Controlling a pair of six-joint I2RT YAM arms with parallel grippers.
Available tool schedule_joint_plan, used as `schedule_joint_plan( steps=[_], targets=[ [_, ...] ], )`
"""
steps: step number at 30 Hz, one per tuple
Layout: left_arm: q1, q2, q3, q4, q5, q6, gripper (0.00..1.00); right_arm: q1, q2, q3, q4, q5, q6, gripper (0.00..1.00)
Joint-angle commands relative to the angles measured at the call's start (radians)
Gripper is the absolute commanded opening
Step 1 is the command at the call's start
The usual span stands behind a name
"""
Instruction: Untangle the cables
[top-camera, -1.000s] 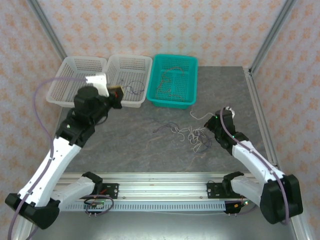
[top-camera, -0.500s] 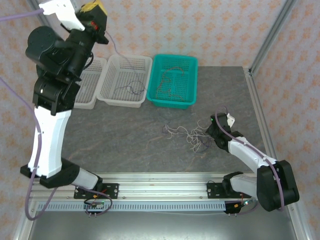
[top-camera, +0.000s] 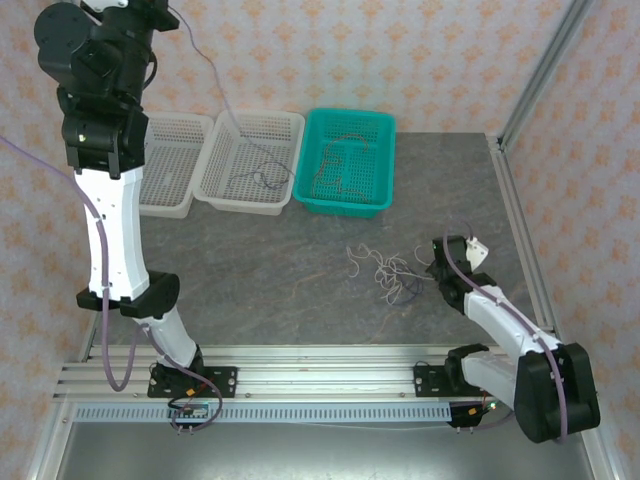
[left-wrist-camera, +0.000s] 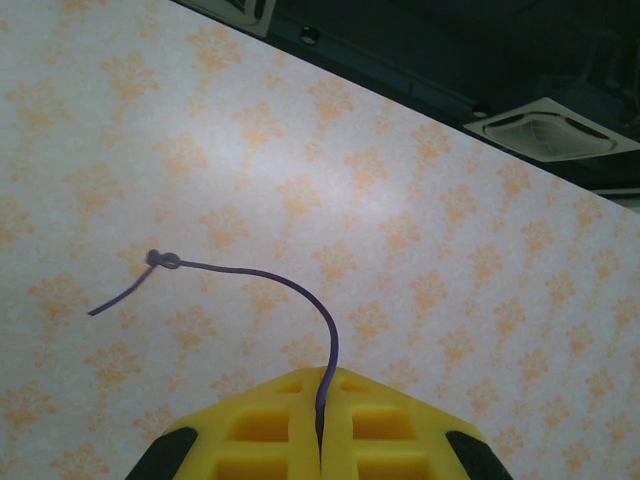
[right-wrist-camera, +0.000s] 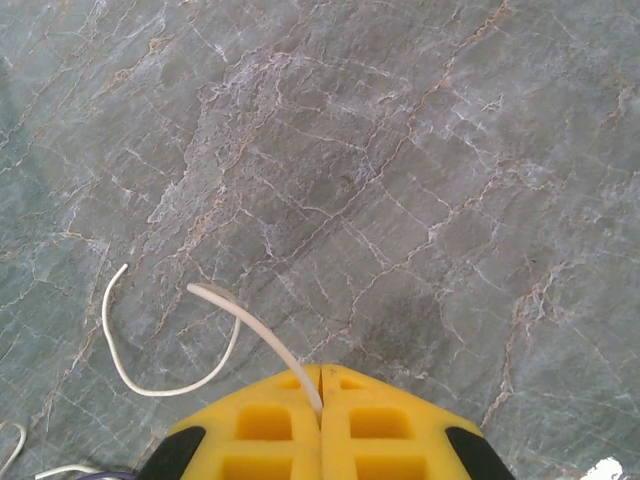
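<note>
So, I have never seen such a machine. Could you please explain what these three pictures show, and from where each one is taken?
These are two robot arms bolted to a grey table. The wide picture looks down from above and behind them. The other two come from a small camera on each wrist, so each arm's own yellow fingers are in view.

The left gripper, raised high toward the patterned wall, is shut on a purple cable. The right gripper, low over the table, is shut on a white cable.

A tangle of thin cables lies on the table. Behind it stand two white baskets and a teal basket.
</note>
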Motion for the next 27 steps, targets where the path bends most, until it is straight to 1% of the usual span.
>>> schedule_joint_plan(
  steps=[1,3,4,6,7,9,12,17,18,19,21,22,23,25,27],
  targets=[
    [-0.002,-0.031,-0.057,0.038,0.124,-0.118,0.00,-0.003,-0.015,-0.021,0.020,0.001,0.004,0.00],
    [-0.008,-0.087,-0.207,0.113,0.175,-0.164,0.00,-0.003,-0.014,-0.023,0.060,-0.080,-0.016,0.00],
    [-0.010,-0.114,-0.283,0.158,0.183,-0.178,0.00,-0.003,-0.014,-0.020,0.072,-0.113,-0.024,0.00],
    [-0.016,-0.170,-0.413,0.227,0.174,-0.180,0.00,-0.001,-0.016,-0.003,0.082,-0.172,-0.052,0.02],
    [-0.015,-0.182,-0.444,0.228,0.164,-0.170,0.00,-0.001,-0.017,0.008,0.078,-0.186,-0.060,0.03],
    [-0.015,-0.190,-0.477,0.203,0.141,-0.144,0.00,-0.001,-0.023,0.027,0.074,-0.203,-0.079,0.03],
    [-0.015,-0.186,-0.491,0.193,0.151,-0.127,0.00,0.000,-0.024,0.044,0.074,-0.216,-0.097,0.03],
    [-0.015,-0.172,-0.446,0.179,0.140,-0.100,0.00,0.000,-0.016,0.050,0.080,-0.229,-0.092,0.03],
    [-0.015,-0.167,-0.425,0.171,0.143,-0.098,0.00,0.000,-0.014,0.052,0.084,-0.245,-0.095,0.07],
    [-0.015,-0.159,-0.400,0.161,0.150,-0.100,0.00,0.000,-0.009,0.056,0.089,-0.282,-0.113,0.21],
    [-0.014,-0.151,-0.360,0.150,0.172,-0.118,0.00,0.004,-0.003,0.085,0.068,-0.333,-0.155,0.52],
    [-0.015,-0.152,-0.347,0.152,0.181,-0.135,0.00,0.015,-0.012,0.108,0.039,-0.331,-0.171,0.68],
    [-0.015,-0.156,-0.338,0.156,0.192,-0.158,0.00,0.030,-0.033,0.128,0.022,-0.323,-0.185,0.79],
    [-0.016,-0.171,-0.331,0.167,0.216,-0.200,0.00,0.071,-0.100,0.151,0.033,-0.301,-0.223,0.93],
    [-0.022,-0.194,-0.334,0.183,0.237,-0.239,0.00,0.149,-0.184,0.161,0.094,-0.246,-0.289,0.95]
  ],
)
